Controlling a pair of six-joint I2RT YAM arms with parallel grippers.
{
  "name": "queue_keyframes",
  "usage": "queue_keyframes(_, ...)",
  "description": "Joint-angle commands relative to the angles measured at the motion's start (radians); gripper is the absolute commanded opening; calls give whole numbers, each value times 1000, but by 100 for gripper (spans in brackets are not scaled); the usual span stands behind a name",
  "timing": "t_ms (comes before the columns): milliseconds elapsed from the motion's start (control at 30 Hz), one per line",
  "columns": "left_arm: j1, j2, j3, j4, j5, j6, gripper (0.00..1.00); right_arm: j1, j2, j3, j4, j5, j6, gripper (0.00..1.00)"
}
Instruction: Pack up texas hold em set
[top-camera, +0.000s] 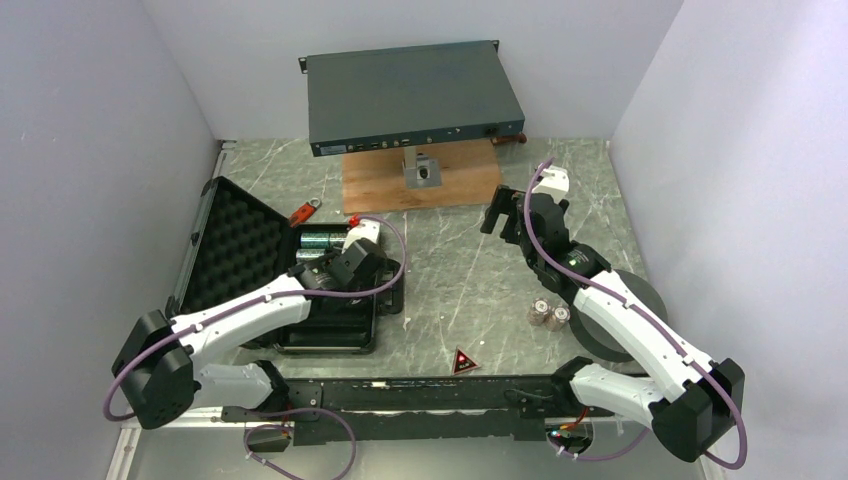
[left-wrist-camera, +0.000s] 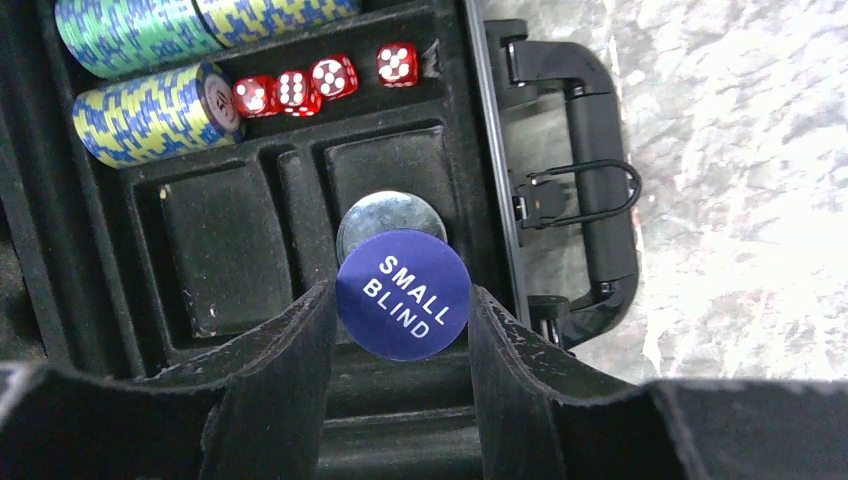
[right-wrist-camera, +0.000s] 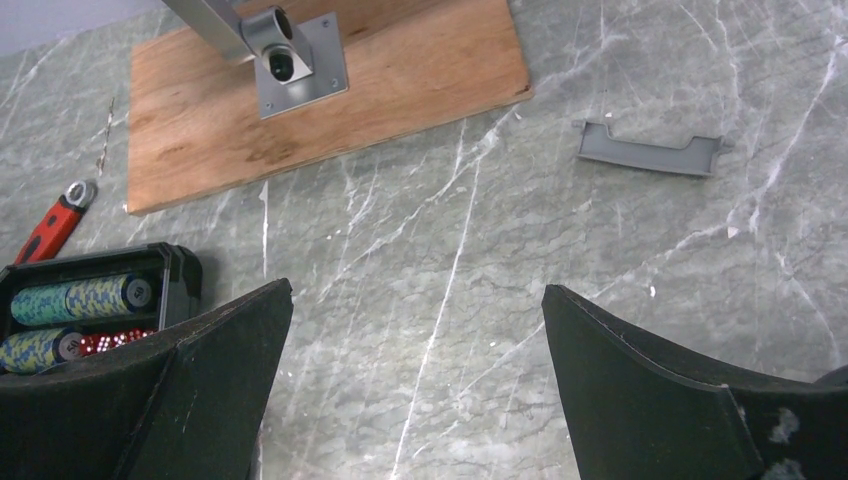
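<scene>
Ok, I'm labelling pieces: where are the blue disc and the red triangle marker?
blue disc (left-wrist-camera: 403, 293): left wrist view, its printed face.
red triangle marker (top-camera: 463, 361): top external view, its centre.

The left arm (top-camera: 240, 315) stretches forward, and the left gripper (left-wrist-camera: 400, 295) pinches the blue disc (left-wrist-camera: 403, 300). The right gripper (right-wrist-camera: 417, 290) (its arm bent at the elbow) gapes wide, holding nothing.

You have a glossy blue disc (left-wrist-camera: 403, 293), translucent red dice (left-wrist-camera: 297, 90), a matt black plastic case (left-wrist-camera: 225, 250), a smooth marbled bench (right-wrist-camera: 600, 290), and a bare-wood board (right-wrist-camera: 420, 60).
</scene>
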Motion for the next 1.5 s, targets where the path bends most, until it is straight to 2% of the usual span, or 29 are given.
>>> queue_keyframes(0, 43, -24, -35, 48, 51, -28, 0, 5, -5, -10, 47, -6, 12, 100)
queue_keyframes(500, 141, 38, -111, 170, 149, -11, 0, 20, -3, -20, 61, -1, 7, 100)
queue_keyframes(667, 153, 83, -117, 182, 150, -18, 0, 21, -5, -18, 61, 2, 5, 100)
queue_keyframes(1100, 163, 84, -133, 171, 104, -16, 0, 22, 1, -19, 66, -2, 2, 100)
queue_keyframes(1167, 168, 89, -128, 167, 99, -12, 7, 22, 1, -20, 66, -4, 2, 100)
queue_keyframes(1300, 180, 83, -119, 165, 91, -3, 26, 22, 5, -20, 64, -6, 1, 100)
queue_keyframes(1367, 187, 83, -116, 161, 90, 1, 32, 22, 4, -20, 66, -6, 1, 100)
queue_keyframes(1467, 193, 81, -110, 153, 85, 6, 35, 22, 4, -21, 69, -9, -1, 100)
